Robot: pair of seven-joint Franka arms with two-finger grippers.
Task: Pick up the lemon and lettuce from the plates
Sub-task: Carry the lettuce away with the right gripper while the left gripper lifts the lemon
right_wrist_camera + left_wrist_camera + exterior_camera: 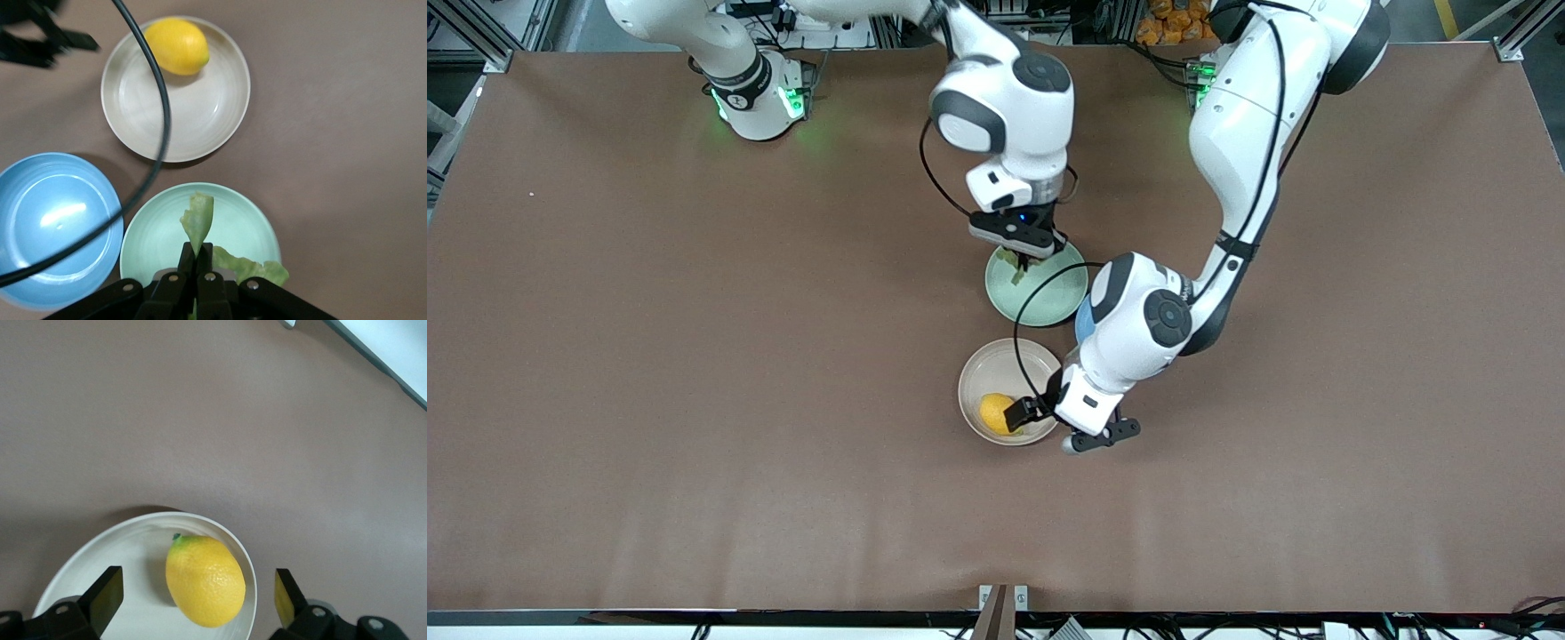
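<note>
- The brown bench (694, 373) carries three plates close together near its middle: a mint green plate (1049, 298), a beige plate (996, 369) nearer to the front camera, and a blue plate (57, 227) just beside both, toward the left arm's end and mostly hidden under the left arm in the front view
- The lemon (994, 413) lies on its side in the beige plate, close to the rim nearest the front camera; the left wrist view shows its small green tip (177, 537)
- The left tool (1021, 412) is low over the beige plate, released, its two fingers (103, 597) spread wide on either side of the lemon and clear of its skin
- The lettuce (200, 220) is in the air above the mint green plate, a pale green crinkled leaf
- The right tool (1030, 258) is raised well above the mint green plate at the part farthest from the front camera, clenched on the lettuce, with one strip of the leaf standing out past the pinched fingertips (197, 257) and another fold hanging beside them above the plate
</note>
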